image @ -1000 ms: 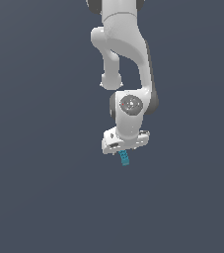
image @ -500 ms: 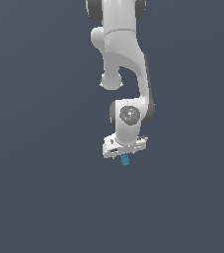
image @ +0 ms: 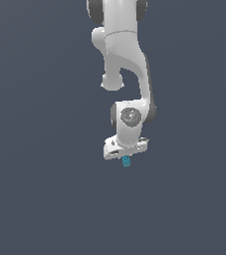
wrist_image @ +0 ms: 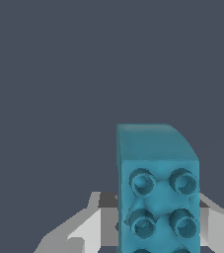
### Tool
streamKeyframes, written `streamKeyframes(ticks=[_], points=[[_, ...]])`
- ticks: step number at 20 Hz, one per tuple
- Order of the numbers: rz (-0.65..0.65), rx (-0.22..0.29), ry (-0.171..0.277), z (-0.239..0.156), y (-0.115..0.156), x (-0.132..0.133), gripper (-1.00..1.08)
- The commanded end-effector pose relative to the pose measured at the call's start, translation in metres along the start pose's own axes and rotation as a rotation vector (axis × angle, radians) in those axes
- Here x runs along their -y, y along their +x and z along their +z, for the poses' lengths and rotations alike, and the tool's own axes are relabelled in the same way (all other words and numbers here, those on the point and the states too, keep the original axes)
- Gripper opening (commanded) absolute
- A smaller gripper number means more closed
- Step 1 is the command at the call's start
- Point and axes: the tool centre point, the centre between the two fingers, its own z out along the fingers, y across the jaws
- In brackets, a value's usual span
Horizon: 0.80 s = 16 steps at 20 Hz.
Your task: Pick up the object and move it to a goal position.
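The object, a small teal-blue studded block (image: 126,161), sits just below the white hand of my arm in the exterior view, held between the fingers. In the wrist view the block (wrist_image: 158,188) fills the lower middle, its rows of round studs facing the camera, with a grey-white fingertip (wrist_image: 91,225) on one side and another on the other side. My gripper (image: 126,158) is shut on the block and holds it on the ground. No goal marker shows.
The white arm (image: 122,60) reaches down from the top of the exterior view. All around is a plain dark grey-blue ground (image: 40,189) with no other objects.
The hand has come down slightly around the block, and the wrist has turned a little. Less of the block shows below the hand than before.
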Motion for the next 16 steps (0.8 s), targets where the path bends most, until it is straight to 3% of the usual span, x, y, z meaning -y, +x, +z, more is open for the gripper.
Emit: streamKeyframes(ticks=[1, 8, 16], points=[[0.0, -0.001, 0.0, 0.0, 0.0, 0.0, -1.0], [0.0, 0.0, 0.0, -0.008, 0.0, -0.009, -1.0], [-0.001, -0.001, 0.0, -0.055, -0.002, -0.059, -1.0]])
